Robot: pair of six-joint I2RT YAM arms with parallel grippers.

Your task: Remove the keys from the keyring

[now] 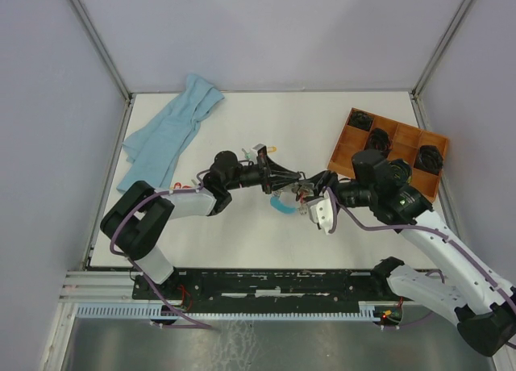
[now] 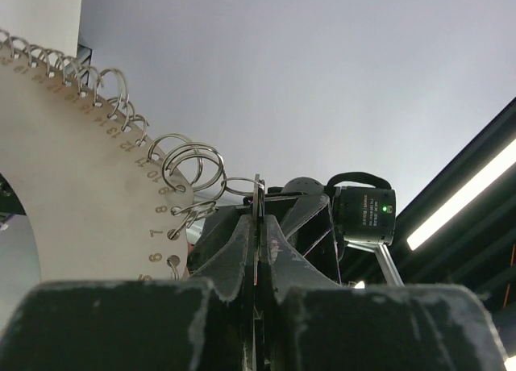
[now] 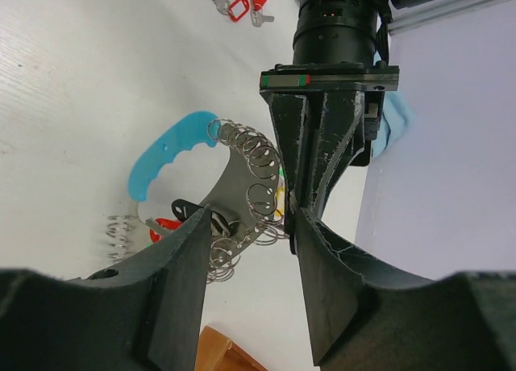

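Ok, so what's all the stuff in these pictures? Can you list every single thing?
light blue cloth towel: one, light blue, crumpled at the table's far left.
brown wooden tray with compartments: one, brown, far right of the table.
black objects: at least three, black, in the tray's compartments; too small to name.
big keyring with a pale curved plate and light blue handle: one, mid-table between the grippers.
silver wire rings: many, silver, along the keyring's plate.
loose silver keys with red and blue tags: a few, on the table near the left arm.
white table: one, white, under everything.
left gripper: one, black, shut on the keyring.
right gripper: one, black, fingers apart beside the rings.
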